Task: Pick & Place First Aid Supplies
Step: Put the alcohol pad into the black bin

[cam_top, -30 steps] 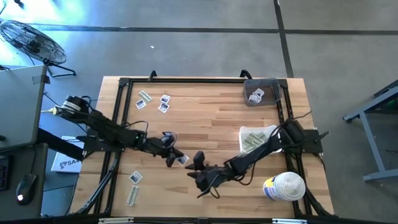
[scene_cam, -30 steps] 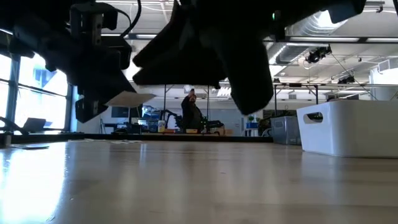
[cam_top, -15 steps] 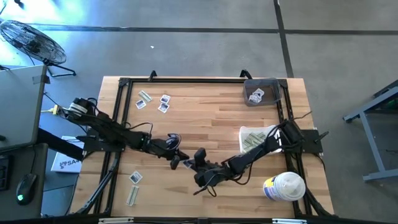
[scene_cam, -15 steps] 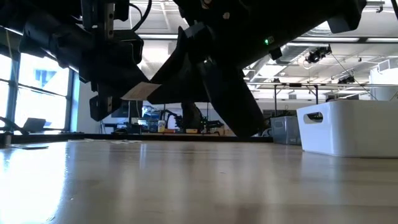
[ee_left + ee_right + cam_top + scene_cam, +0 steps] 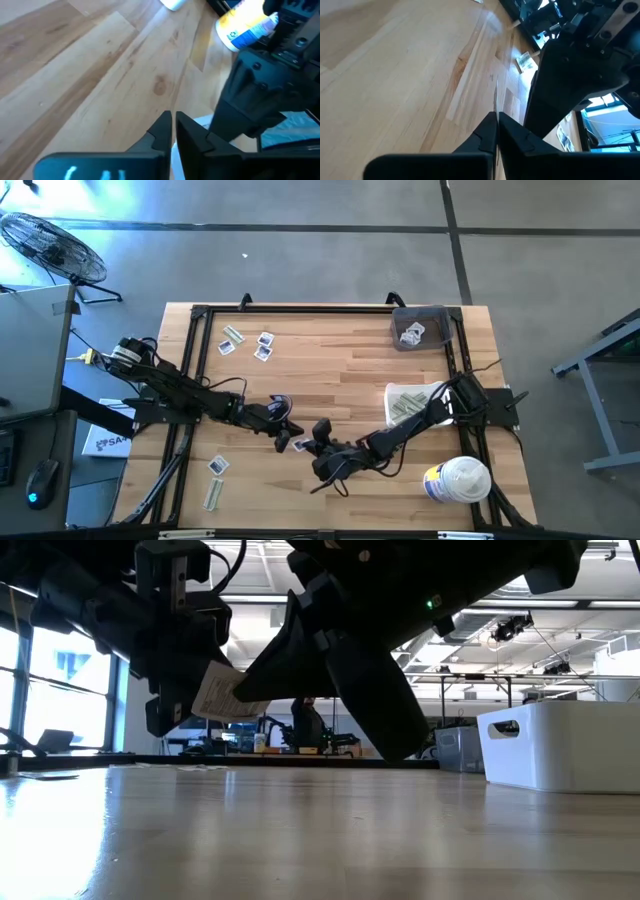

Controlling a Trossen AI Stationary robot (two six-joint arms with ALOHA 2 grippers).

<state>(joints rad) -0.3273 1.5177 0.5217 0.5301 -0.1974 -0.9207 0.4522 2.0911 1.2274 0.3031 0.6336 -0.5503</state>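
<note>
**Both grippers meet on one sachet, mid-table**

Left gripper [image 5: 292, 438] and right gripper [image 5: 312, 443] sit tip to tip just toward 6 o'clock from the centre of the table [image 5: 340, 370]. One white sachet [image 5: 299, 444] lies between them. In the low view the sachet [image 5: 214, 693] hangs tilted in the air, clear of the wood, pinched by the right gripper. Only the right wrist view shows the arm's fingers drawn together on a thin white edge; the left gripper is opening to let go of the sachet.

Count of loose supplies, high view:
- Toward 11 o'clock: four packets in a cluster [image 5: 247, 343], lying flat, near each other but apart.
- Toward 7 o'clock: two packets [image 5: 216, 479], one square above one narrow strip.
- Grey tray [image 5: 433, 315] at 1 o'clock: a small heap of white sachets, number cannot be told.
- White bin [image 5: 392, 393] at 3 o'clock: a pile of pale strips, number cannot be told.

One tub [image 5: 458, 479] with yellow-blue label lies at 5 o'clock, well apart from the grippers.

One person [image 5: 309, 723] stands far back in the room.
</note>
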